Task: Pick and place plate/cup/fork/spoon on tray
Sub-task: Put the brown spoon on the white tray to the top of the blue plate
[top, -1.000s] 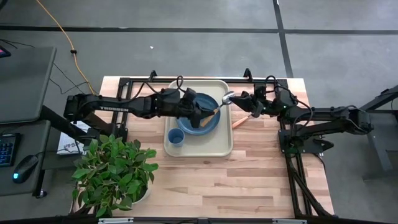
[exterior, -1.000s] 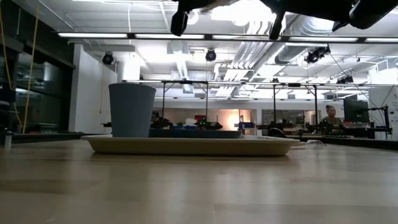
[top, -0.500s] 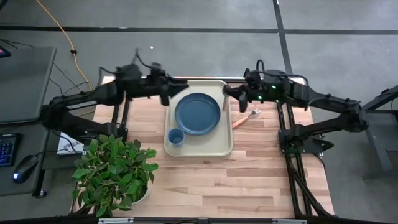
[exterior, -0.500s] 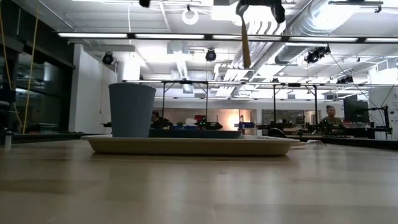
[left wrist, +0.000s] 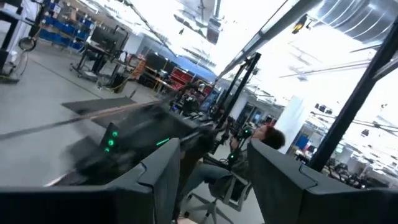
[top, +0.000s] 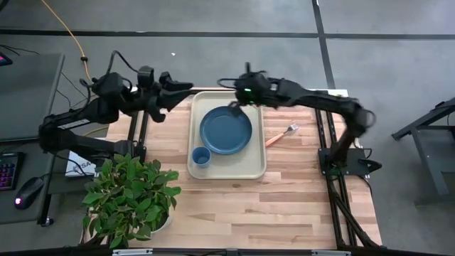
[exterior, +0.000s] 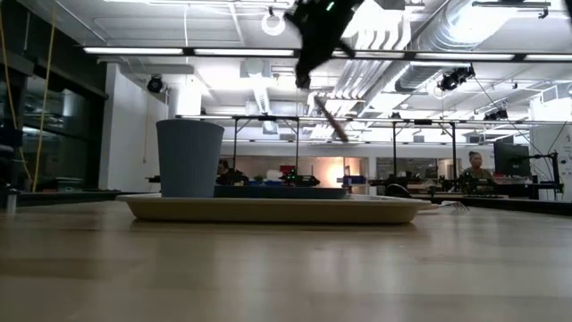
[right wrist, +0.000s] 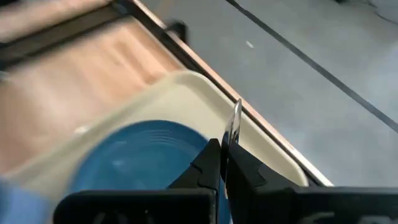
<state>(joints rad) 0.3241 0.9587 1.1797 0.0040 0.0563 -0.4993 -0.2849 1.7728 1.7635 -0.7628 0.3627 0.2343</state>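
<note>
Looking near to far, we find the cup [top: 200,156] and plate [top: 225,130] on the tray [top: 252,169], the fork [top: 281,134] lying diagonally on the table beside it. Our right gripper [top: 237,104] clamps the spoon [right wrist: 234,125] above the plate's far rim, bowl pointing forward. Our left gripper [top: 186,88], fingers parted, hangs beyond the tray's far left corner.

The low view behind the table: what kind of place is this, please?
Probably a robotics lab or workshop. The low view shows exposed ceiling ducts and workbenches with frames where a person sits; the high view shows a concrete floor around the table.
</note>
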